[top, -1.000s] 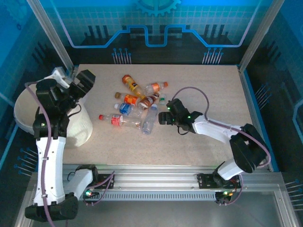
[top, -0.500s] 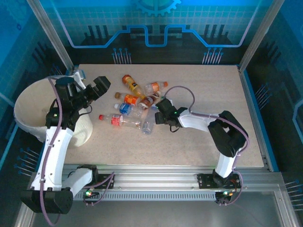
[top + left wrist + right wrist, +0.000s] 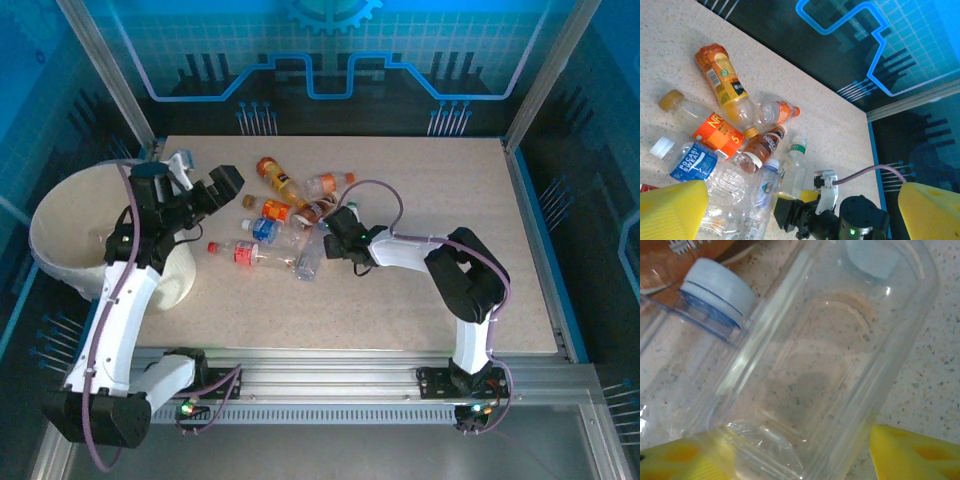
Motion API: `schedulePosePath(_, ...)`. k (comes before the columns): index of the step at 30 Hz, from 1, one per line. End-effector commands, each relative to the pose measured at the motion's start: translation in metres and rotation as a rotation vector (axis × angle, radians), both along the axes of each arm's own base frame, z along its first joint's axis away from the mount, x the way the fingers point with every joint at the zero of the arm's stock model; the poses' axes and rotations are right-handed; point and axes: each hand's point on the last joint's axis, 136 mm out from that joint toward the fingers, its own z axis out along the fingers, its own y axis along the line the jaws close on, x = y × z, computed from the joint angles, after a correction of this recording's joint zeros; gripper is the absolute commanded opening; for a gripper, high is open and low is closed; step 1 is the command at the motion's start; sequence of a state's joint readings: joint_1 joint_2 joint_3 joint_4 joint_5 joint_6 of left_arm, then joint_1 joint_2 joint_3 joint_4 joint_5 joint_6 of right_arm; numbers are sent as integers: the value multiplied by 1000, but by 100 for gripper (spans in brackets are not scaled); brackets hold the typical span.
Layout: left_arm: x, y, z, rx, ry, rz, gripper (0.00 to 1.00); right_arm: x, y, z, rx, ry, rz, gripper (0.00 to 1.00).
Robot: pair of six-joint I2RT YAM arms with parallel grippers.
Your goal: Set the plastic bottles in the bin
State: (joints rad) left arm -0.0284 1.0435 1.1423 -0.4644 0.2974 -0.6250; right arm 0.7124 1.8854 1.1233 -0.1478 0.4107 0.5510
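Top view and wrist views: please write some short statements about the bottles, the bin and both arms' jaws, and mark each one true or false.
1. In the top view, the bin stands left of the bottles. True.
2. The right arm's jaws stand on either side of a clear bottle. True.
3. The left arm's jaws hold an orange bottle. False: they are wide open and empty; that bottle lies on the table.
4. All bottles stand upright. False: they lie on their sides in one cluster.
5. A bottle with a green cap lies close to the right arm's jaws. True.
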Motion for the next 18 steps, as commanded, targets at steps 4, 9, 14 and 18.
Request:
schedulePosePath(4, 4, -20, -4, 30, -3, -78, 99, -1, -20, 11, 2, -58, -81, 68)
schedulePosePath(9, 5, -21, -6, 50, -3, -78, 99, -11, -47, 21, -32, -71, -165, 71)
schedulePosePath(14, 6, -21, -11, 53, 12, -76, 99, -14, -54, 37, 46, -106, -183, 74)
schedulePosePath(18, 6, -21, -12, 57, 14, -74, 99, -11, -21, 53, 192, -116, -14, 79)
